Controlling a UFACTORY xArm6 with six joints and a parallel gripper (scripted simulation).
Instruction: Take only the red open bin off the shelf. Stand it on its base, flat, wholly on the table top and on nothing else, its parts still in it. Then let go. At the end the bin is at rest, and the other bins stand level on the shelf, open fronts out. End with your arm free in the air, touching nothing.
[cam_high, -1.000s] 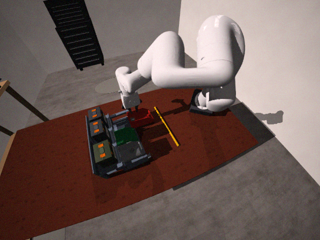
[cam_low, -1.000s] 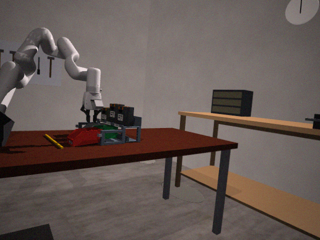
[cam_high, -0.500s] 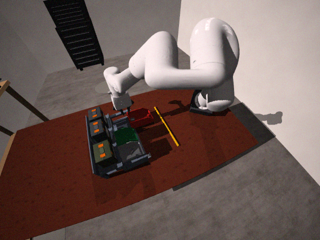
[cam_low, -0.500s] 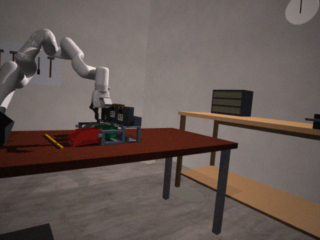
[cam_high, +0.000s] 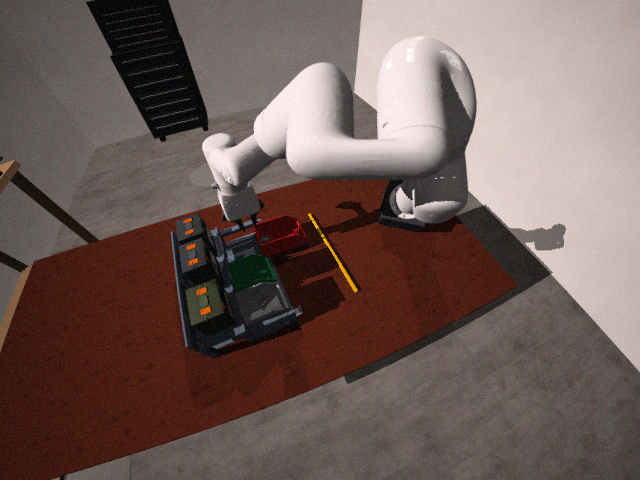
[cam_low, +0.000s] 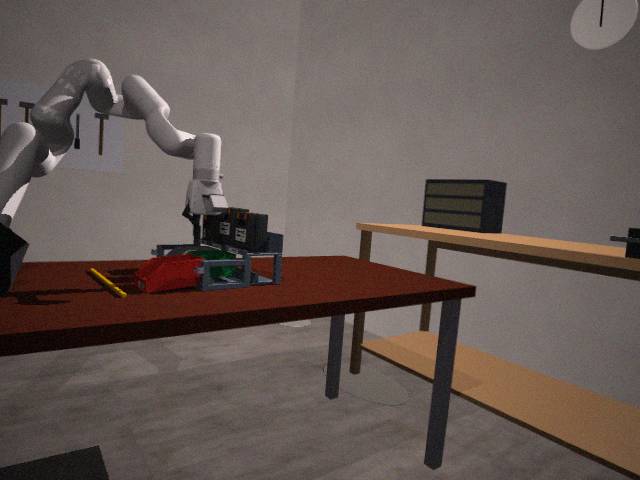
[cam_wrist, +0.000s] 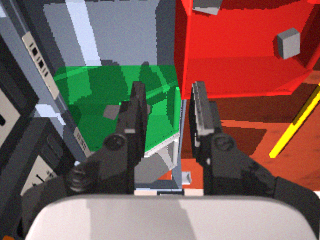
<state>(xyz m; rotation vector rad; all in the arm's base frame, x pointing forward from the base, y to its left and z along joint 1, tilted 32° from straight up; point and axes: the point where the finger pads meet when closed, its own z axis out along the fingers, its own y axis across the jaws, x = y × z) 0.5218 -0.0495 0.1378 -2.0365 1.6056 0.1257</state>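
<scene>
Red plastic marks the task object: the red open bin (cam_high: 280, 235) sits centre-left in the top view, at the upper end of the grey shelf (cam_high: 181, 289), projecting out from the shelf's front over the red-brown table top (cam_high: 413, 289). From the exterior view its base appears to rest on the table top, though the contact line is not clear at this size. Small grey parts (cam_wrist: 288, 42) lie inside it.

The gripper (cam_high: 242, 223) hangs from the white arm (cam_high: 361, 139), just left of the bin's rear end in the top view. In the wrist view the red bin fills the upper right, beyond and to the right of the black fingers. The fingers stand partly apart with nothing between them; behind the gap a grey shelf upright is visible. The green bin (cam_wrist: 100, 100) lies behind the left finger.

A yellow bar (cam_high: 333, 253) lies on the table to the right of the red bin.
</scene>
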